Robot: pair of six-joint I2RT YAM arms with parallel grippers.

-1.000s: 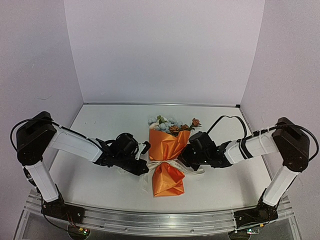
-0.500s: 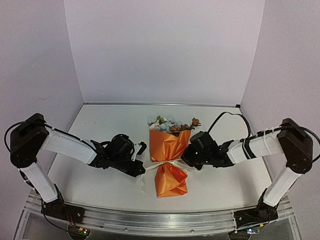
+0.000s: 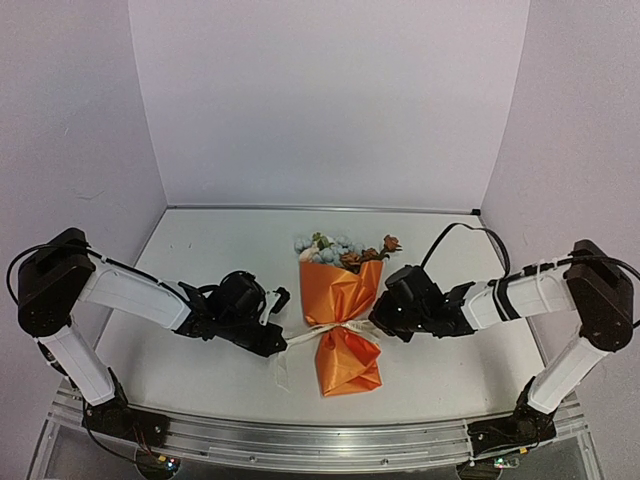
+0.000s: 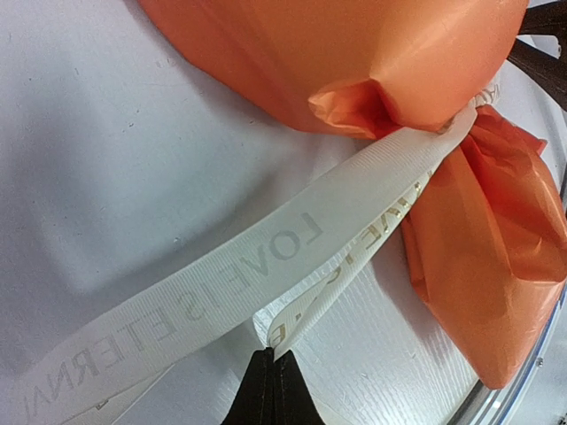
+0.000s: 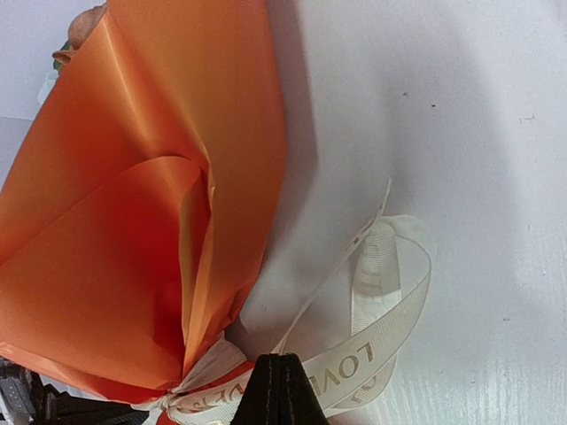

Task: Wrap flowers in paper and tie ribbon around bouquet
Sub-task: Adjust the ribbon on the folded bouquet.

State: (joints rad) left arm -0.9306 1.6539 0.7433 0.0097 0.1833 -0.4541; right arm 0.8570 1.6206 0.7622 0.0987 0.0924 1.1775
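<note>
Top external, bouquet point(image 3: 340, 295) mid-table, wrapped lower end close to the front tabletop point(image 3: 220, 250) edge, left fingers point(image 4: 261, 394), right fingers point(image 5: 282, 390) clamped on ribbon point(image 4: 266, 266).

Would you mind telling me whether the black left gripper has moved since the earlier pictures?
Yes. The left gripper has shifted slightly left, toward the pale left wall, shut on the cream-white fabric ribbon.
</note>
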